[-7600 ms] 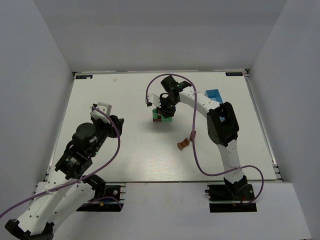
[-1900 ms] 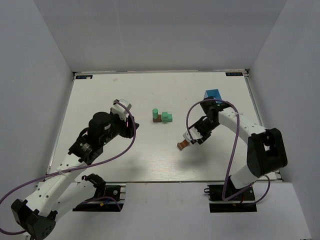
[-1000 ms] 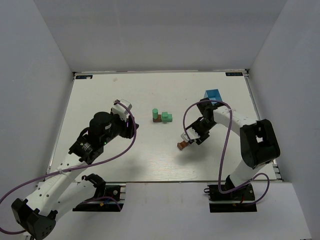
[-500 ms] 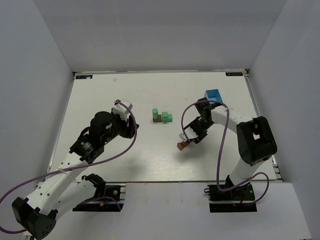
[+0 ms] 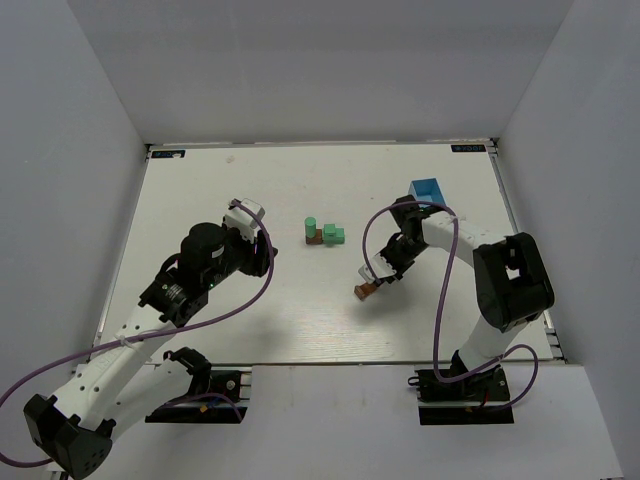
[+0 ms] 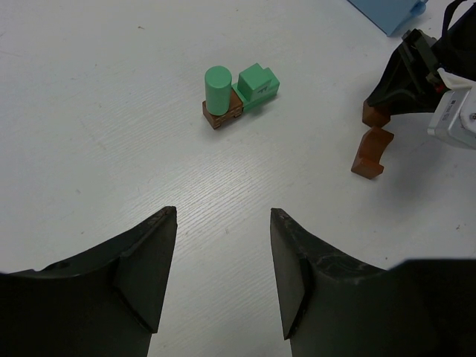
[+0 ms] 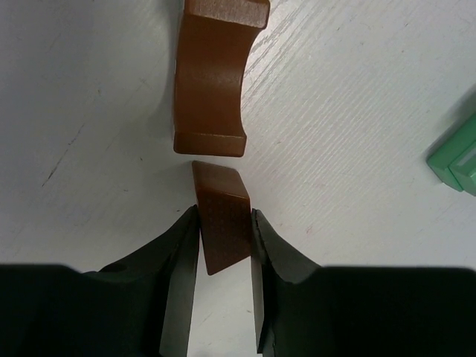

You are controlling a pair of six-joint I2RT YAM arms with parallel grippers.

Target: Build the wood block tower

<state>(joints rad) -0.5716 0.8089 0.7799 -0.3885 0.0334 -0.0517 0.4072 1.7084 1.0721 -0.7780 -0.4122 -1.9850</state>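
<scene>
A green cylinder [image 6: 218, 88] stands on a brown block [image 6: 222, 114], with a green block [image 6: 258, 84] touching its right side; this low cluster [image 5: 323, 234] sits mid-table. My right gripper [image 7: 223, 217] is shut on a small brown block [image 7: 225, 227] at table level, right next to a brown arch block [image 7: 212, 82]. In the top view the right gripper [image 5: 385, 267] is right of the cluster, with the arch [image 5: 364, 291] at its tip. My left gripper [image 6: 223, 212] is open and empty, left of the cluster [image 5: 262, 250].
A small blue open-topped box [image 5: 427, 190] stands at the back right, behind the right arm, and also shows in the left wrist view [image 6: 387, 11]. The right arm's purple cable [image 5: 440, 290] loops over the table. The edge of the green block [image 7: 457, 156] shows at the right of the right wrist view.
The right arm left the cluster and came to the brown pieces at front right, edging left over the last two seconds. The left arm reached forward toward the centre and has since held still.
</scene>
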